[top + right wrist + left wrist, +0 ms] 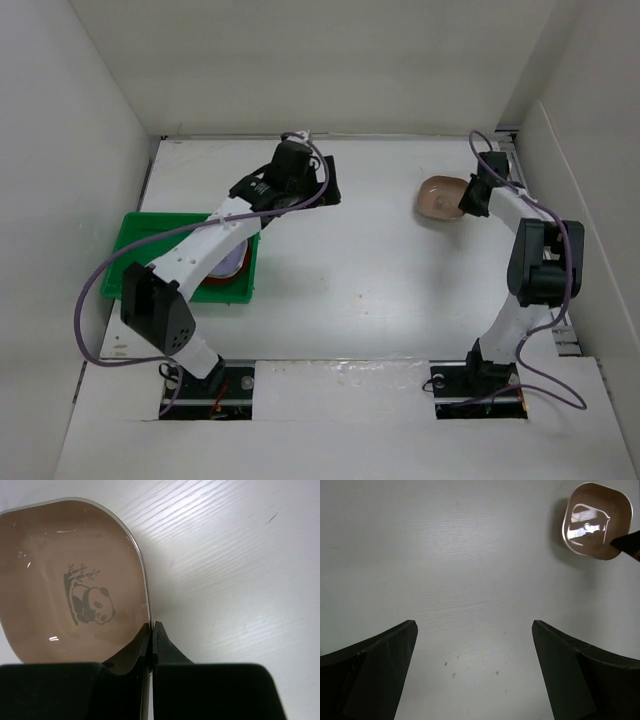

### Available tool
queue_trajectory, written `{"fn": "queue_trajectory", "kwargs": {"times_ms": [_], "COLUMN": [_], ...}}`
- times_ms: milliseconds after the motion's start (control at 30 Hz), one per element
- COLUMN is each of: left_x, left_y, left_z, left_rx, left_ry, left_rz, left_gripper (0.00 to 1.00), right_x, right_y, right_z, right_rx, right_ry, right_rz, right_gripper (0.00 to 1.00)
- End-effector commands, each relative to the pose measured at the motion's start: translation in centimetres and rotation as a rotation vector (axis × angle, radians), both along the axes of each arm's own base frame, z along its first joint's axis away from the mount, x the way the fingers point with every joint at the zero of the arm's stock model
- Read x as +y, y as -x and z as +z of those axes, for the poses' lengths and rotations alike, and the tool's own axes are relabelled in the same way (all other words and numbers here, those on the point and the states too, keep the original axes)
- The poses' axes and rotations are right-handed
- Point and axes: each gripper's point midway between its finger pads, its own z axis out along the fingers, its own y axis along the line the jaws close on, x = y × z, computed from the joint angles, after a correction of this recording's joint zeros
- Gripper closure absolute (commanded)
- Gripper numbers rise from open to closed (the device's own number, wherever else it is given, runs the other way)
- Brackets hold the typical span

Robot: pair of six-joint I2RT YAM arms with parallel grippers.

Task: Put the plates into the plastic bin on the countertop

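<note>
1. Three plain white panel walls [320, 60] stand at the back, left and right
2. They enclose a flat white matte countertop [380, 290], faintly scuffed
3. Light is even and soft, shadows faint

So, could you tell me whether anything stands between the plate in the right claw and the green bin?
Nothing lies on the countertop between the tan-pink plate and the green bin, but the left arm stretches diagonally above the bin, covering much of its opening, and could block the drop.
</note>
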Motion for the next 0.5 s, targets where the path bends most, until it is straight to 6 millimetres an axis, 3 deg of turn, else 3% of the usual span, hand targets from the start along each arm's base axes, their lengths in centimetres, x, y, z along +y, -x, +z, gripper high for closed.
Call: {"fn": "queue_trajectory", "kwargs": {"times_ms": [0, 33, 67, 100, 200, 233, 333, 367, 467], "left_x": [-2.0, -2.8, -3.3, -3.6, -4.8, -5.3, -6.8, -7.0, -8.6], "left_y": [-1.4, -1.4, -1.7, -2.1, -2.1, -2.2, -2.1, -2.1, -1.5], "left_z": [2.4, 2.4, 2.8, 2.0, 1.7, 2.1, 2.7, 2.2, 2.0], "left_rx": [-0.051, -0.048, -0.052, -0.038, -0.02, -0.029, -0.027, -0.014, -0.017], "left_ry": [0.007, 0.011, 0.021, 0.011, 0.053, 0.081, 0.146, 0.146, 0.12], "left_rz": [0.008, -0.009, -0.016, -0.016, -0.054, -0.062, -0.102, -0.111, -0.107], "left_gripper": [0.0, 0.0, 0.0, 0.0, 0.0, 0.0, 0.0, 0.0, 0.0], "right_x": [4.0, 4.3, 6.3, 6.9, 10.0, 10.7, 13.3, 14.1, 16.4], "right_y": [0.8, 1.2, 2.0, 2.8, 4.3, 4.6, 5.2, 5.4, 5.7], "right_z": [6.4, 7.3, 7.5, 9.2, 10.5, 12.0, 13.7, 13.7, 16.3], "right_rx": [-0.116, -0.133, -0.14, -0.171, -0.221, -0.26, -0.3, -0.301, -0.381], "right_ry": [0.114, 0.151, 0.155, 0.164, 0.148, 0.142, 0.117, 0.102, 0.034], "right_rz": [0.096, 0.088, 0.132, 0.14, 0.199, 0.214, 0.304, 0.328, 0.407], "right_gripper": [1.0, 1.0, 1.0, 1.0, 1.0, 1.0, 1.0, 1.0, 1.0]}}
